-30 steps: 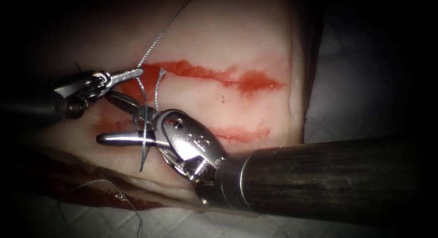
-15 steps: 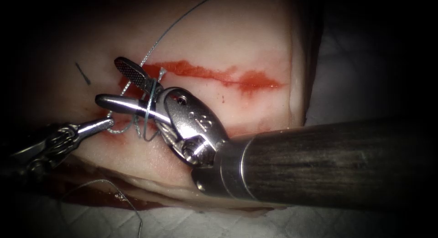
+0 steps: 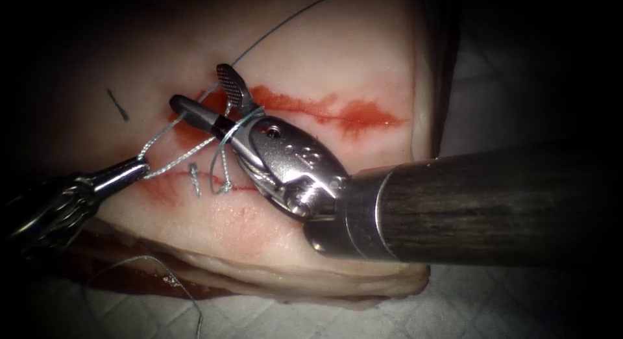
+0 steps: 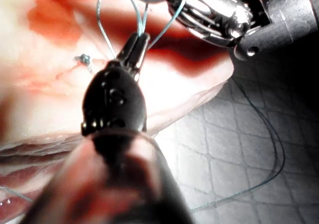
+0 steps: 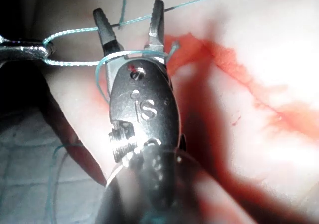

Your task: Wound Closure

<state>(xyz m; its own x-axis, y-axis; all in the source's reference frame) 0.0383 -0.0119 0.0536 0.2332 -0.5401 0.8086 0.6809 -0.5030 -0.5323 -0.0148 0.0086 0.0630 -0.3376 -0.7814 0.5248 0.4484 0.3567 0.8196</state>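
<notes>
While the pale slab of pork tissue lies across the endoscope view, we see its cut as a long red streak whose long axis runs from nine o'clock toward three o'clock. From three o'clock comes the right arm's steel needle driver on a dark shaft, its two jaws spread wide and pointing toward ten o'clock over the left end of the cut. The thin grey-blue suture thread is wrapped in loops around the base of these jaws, and nothing is pinched between them; the right wrist view shows the gap with a strand crossing it. From eight o'clock comes the left arm's slimmer needle driver, pointing toward two o'clock. Its jaws are closed on the thread, as the left wrist view confirms, and two strands run taut from its tip up to the loops. Another length rises toward one o'clock. We cannot make out the needle. A short cut thread end lies on the tissue at six o'clock from the open jaws.
</notes>
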